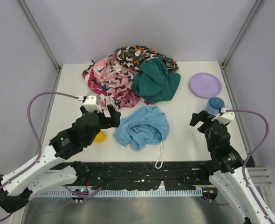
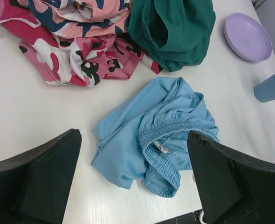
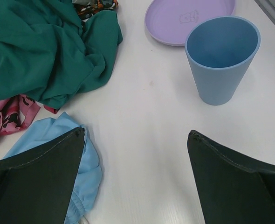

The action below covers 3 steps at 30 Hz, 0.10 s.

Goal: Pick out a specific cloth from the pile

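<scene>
Top external view gives us the left claw (image 1: 110,115) spread wide and holding nothing, poised above the worktop (image 1: 184,140). The cloth (image 1: 143,127), sky-blue and crumpled, lies just to the right of that claw, flat on the worktop and apart from the pile (image 1: 128,74). Its white drawstring (image 1: 160,156) trails back toward the arm bases. Through the left wrist camera we see the cloth straight ahead, framed between the two fingers (image 2: 44,172), with its gathered waistband nearer the right-hand one. Farther ahead of this claw sits the pile, with the pink-and-red garment (image 2: 77,56) to the left and the dark teal one (image 2: 172,30) to the right. A small yellow object (image 1: 99,136) peeks out from under the left arm. Our right claw (image 3: 135,135) is also parted and empty. A blue cup (image 3: 221,58) stands upright just ahead and to its right, and a purple plate (image 3: 184,16) lies beyond the cup.
</scene>
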{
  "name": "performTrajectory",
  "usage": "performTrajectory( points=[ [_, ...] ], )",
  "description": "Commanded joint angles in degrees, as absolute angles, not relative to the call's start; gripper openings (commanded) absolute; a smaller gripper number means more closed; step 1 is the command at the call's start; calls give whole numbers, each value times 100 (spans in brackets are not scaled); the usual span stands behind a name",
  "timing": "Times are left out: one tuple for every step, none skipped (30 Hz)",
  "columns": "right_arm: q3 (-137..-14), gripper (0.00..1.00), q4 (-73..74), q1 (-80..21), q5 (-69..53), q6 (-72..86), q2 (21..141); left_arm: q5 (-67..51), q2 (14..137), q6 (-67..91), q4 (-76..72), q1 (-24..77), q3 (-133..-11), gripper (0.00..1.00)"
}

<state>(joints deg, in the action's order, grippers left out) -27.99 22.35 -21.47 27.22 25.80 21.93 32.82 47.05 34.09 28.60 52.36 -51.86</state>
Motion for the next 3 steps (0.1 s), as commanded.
performTrajectory(
  points=[
    [-2672, 95, 2057, -2144, 2811, 2522, 1986, 3612, 4474, 3392, 2856, 5212, -4887, 100],
    [-2672, 95, 2065, -2136, 2847, 2496, 2004, 3638, 4430, 3393, 2891, 5212, -4878, 100],
    [-2707, 95, 2083, -2136, 2882, 2409, 2039, 3656, 4404, 3384, 2909, 5212, -4869, 100]
  ],
)
